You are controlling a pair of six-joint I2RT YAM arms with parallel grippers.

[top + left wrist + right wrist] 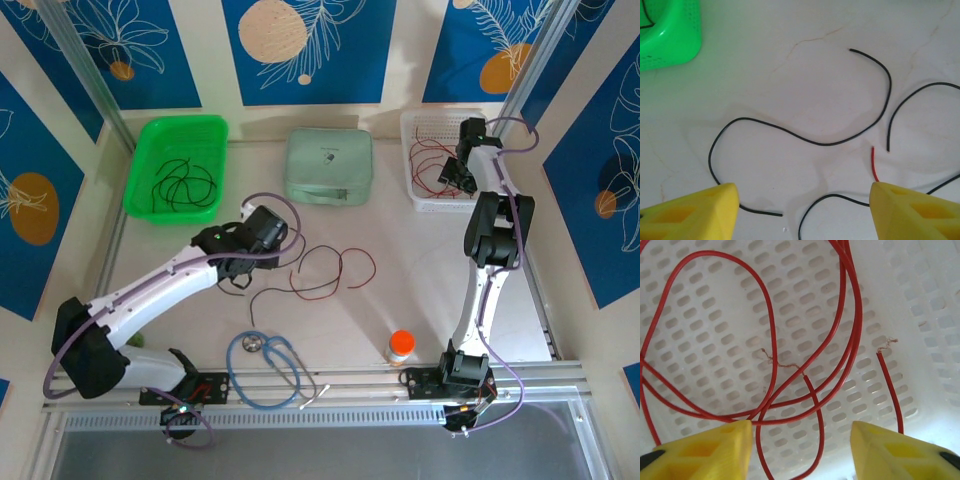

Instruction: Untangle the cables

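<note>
Because my left gripper (pixel 802 202) and right gripper (pixel 800 437) both stand apart and hold nothing, the hazard lies in the next closure.

Left: the black cable (pixel 805 139) lies on the table (pixel 790 75) with a red strand (pixel 873 165) just beside it. A careless pinch could catch both and tighten the loops.

Right: the red cables (pixel 771 340) lie coiled in the white basket (pixel 920 300). A finger may snag a loop on lifting away.

The black cable has no straight axis. It runs as an S, broadly left to right, with its far end curling back.
</note>
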